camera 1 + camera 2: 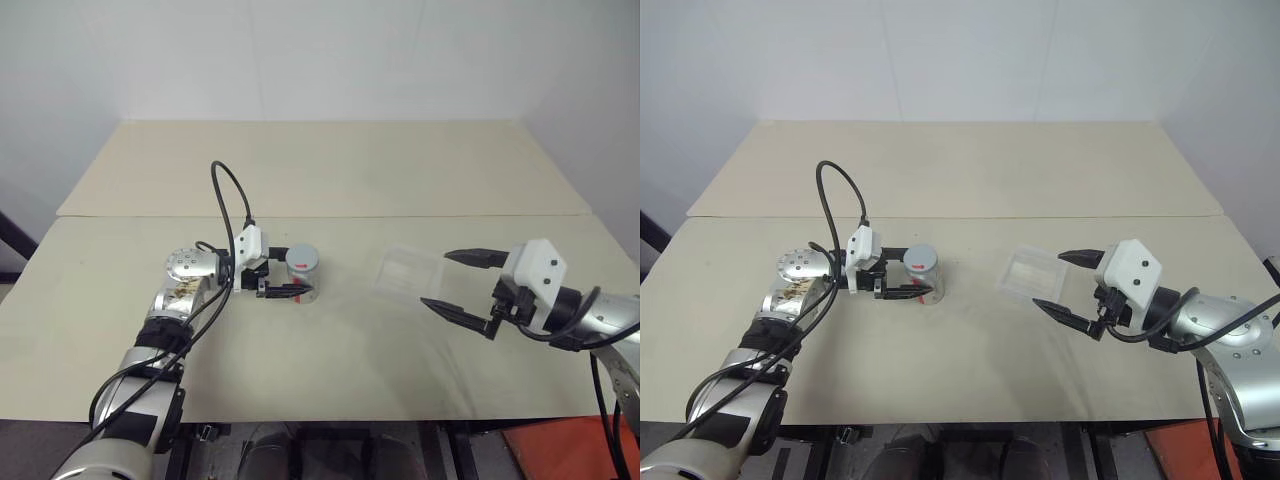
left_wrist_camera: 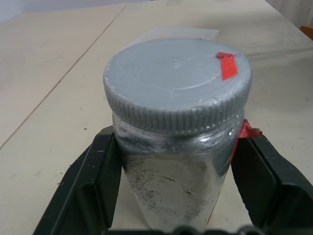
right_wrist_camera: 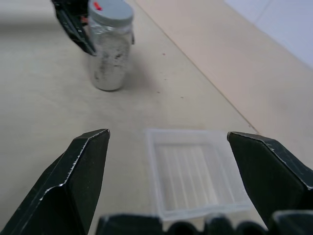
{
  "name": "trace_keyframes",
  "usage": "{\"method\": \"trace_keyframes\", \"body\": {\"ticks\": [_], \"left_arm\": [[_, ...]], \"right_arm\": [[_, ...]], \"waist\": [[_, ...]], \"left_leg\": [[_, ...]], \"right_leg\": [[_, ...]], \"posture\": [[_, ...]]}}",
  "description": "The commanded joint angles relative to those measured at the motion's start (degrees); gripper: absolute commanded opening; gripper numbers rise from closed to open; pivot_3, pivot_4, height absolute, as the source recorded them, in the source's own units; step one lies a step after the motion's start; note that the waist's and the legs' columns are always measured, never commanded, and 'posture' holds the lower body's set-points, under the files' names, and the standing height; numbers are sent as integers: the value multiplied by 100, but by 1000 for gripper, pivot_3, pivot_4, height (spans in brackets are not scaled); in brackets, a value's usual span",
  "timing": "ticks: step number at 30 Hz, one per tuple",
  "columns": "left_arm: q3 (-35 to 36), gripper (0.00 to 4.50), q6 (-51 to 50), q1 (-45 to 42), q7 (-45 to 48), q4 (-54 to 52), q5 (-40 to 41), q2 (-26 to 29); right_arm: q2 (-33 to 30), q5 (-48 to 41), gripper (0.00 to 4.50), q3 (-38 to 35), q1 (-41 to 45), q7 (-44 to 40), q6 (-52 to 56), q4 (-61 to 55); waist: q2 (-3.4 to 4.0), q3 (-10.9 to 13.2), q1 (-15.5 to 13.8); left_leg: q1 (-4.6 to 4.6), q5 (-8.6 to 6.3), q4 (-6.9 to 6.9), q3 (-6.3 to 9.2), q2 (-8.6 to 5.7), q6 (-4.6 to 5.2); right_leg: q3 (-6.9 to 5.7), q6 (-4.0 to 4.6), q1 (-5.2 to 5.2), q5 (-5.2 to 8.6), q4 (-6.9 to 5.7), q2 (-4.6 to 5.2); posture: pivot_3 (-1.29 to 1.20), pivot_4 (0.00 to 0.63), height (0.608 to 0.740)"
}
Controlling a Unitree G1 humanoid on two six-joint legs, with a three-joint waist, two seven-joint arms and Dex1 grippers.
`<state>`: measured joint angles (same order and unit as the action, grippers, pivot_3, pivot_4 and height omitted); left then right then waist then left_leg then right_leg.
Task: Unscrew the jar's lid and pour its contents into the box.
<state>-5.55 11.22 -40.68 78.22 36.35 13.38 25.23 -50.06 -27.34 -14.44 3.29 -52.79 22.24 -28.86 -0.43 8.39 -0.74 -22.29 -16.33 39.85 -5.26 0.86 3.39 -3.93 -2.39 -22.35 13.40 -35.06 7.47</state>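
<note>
Left hand [image 1: 283,275] clasps the capped jar [image 1: 303,274], red-marked lid [image 2: 177,81] seen close up; right hand [image 1: 1065,281] gapes, empty, beside the box [image 3: 191,172].

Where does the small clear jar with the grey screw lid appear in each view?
Left eye: left of centre, small clear jar.
Right eye: left of centre.
Left wrist: centre, close.
Right wrist: upper left.
Shared landmark: red mark on grey lid.

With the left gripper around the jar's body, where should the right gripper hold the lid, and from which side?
Probably on the lid's ribbed rim, coming from above: the jar stands upright, and the left gripper already flanks its sides below the lid. The right gripper is open beside the box.
</note>
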Motion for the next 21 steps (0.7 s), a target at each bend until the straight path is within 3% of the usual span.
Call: {"method": "trace_keyframes", "body": {"ticks": [1,6,11,21], "left_arm": [[86,2978,63,-63,-73,6,-19,34],[124,2978,-15,-41,-75,-24,18,77],[144,4482,-162,63,-51,-198,61,195],[271,4482,-653,712,-344,-1419,111,710]], "right_arm": [[-155,-234,4500,-186,-26,-395,-135,-46],[-188,-266,4500,-201,30,-619,-195,43],[-162,-226,4500,-166,96,-680,-215,85],[-76,-139,4500,-32,214,-709,-328,186]], "waist": [[0,0,-1],[0,0,1],[0,0,4],[0,0,4]], "left_leg": [[0,0,0,0,0,0],[1,0,1,0,0,0],[0,0,1,0,1,0],[0,0,0,1,4,0]], "right_leg": [[0,0,0,0,0,0],[0,0,0,0,0,0],[0,0,0,0,-1,0],[0,0,-1,0,-2,0]], "posture": [[0,150,740],[0,150,740],[0,150,740],[0,150,740]]}}
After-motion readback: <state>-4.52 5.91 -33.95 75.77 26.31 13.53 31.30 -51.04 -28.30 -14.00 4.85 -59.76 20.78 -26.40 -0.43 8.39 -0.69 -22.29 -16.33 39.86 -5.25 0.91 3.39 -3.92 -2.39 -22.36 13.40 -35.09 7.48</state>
